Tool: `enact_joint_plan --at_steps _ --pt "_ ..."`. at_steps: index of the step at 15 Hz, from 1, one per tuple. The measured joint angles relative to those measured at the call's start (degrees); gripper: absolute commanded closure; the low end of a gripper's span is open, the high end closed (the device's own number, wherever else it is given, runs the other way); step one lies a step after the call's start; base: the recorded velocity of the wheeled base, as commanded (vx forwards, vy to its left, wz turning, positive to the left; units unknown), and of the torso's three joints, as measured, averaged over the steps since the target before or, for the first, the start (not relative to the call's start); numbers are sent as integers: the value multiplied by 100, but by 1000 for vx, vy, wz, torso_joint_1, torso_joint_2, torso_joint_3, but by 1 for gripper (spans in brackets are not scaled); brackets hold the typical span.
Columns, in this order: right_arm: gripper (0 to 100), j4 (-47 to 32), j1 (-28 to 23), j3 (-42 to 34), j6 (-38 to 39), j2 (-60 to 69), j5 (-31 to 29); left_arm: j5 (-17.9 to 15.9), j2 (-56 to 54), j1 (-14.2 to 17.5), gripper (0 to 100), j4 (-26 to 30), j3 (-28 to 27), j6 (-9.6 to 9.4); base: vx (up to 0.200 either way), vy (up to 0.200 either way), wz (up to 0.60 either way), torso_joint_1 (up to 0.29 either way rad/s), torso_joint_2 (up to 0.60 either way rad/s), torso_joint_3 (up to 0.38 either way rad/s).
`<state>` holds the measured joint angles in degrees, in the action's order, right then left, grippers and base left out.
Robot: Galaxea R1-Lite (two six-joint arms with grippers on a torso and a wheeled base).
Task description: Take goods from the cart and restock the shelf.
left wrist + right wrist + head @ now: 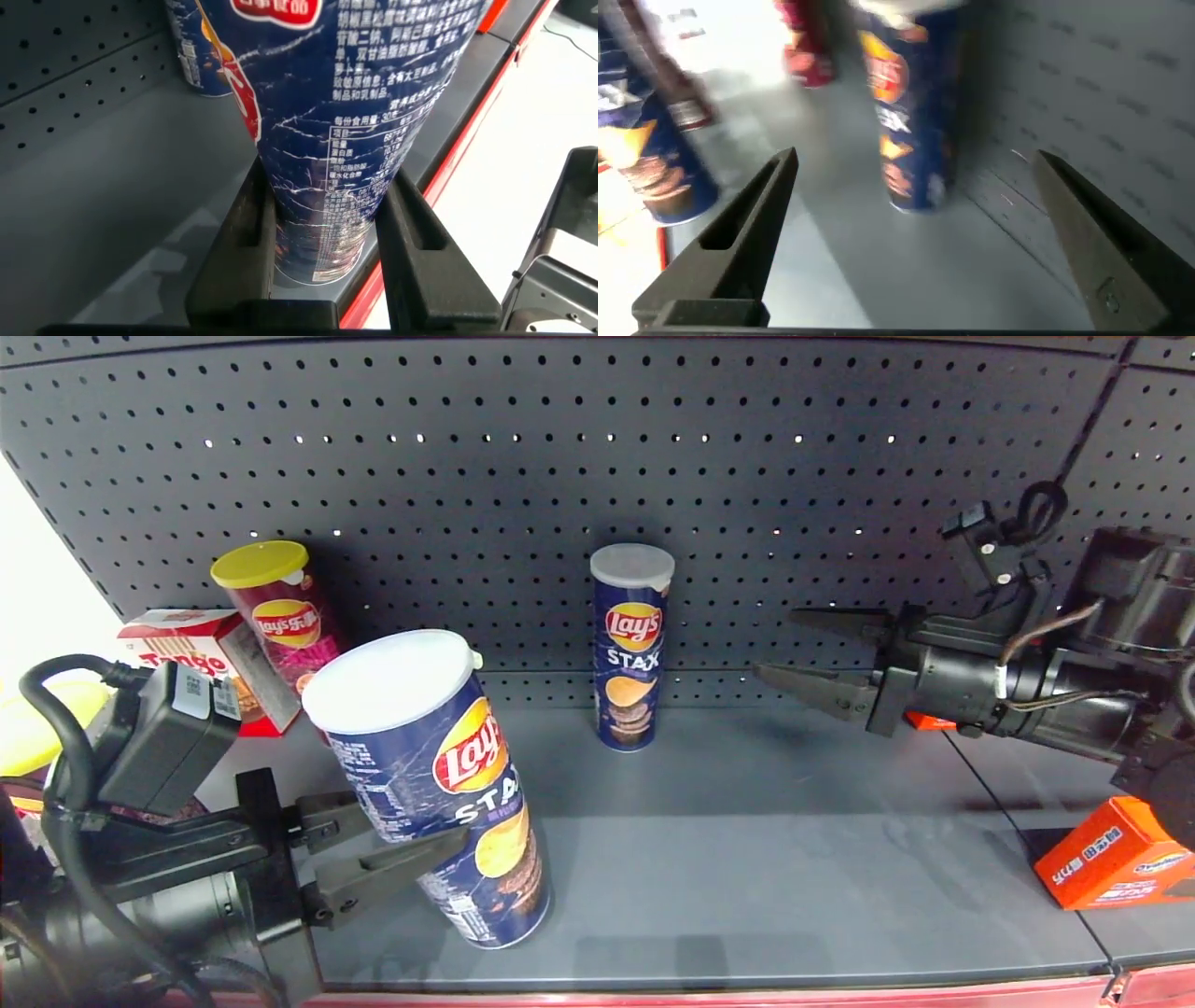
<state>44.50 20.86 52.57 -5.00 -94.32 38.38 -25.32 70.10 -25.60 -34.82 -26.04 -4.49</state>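
A dark blue chips can [439,784] with a white lid leans tilted near the shelf's front edge, its base at or just above the grey shelf floor [766,877]. My left gripper [411,835] is shut on its lower half; both fingers [248,224] clamp the can [346,140]. A second, matching blue can [630,649] stands upright against the back panel. My right gripper [775,644] hovers open to the right of that can, pointing toward it and holding nothing. The right wrist view puts the standing can [910,103] ahead of the spread fingers [747,233].
A magenta can with a yellow lid [280,611] and a red-and-white wafer box [201,653] stand at the back left. An orange box [1111,863] lies at the front right under the right arm. The perforated back panel [560,448] closes the shelf behind.
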Motion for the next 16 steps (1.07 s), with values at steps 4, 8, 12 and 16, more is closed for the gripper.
enact_joint_plan --at_steps 4,8,12,16 --pt "0 118 160 466 0 -607 642 1 -11 2 100 -7 9 0 0 0 0 0 0 0" --pt "0 121 380 920 0 -1067 724 -7 -20 2 100 -5 9 2 0 0 0 0 0 0" --pt "0 110 529 1170 2 -1425 714 -10 -20 2 100 -5 2 2 0 0 0 0 0 0" --pt "0 110 563 1375 2 -1746 713 -7 -20 2 100 -5 2 11 0 0 0 0 0 0"
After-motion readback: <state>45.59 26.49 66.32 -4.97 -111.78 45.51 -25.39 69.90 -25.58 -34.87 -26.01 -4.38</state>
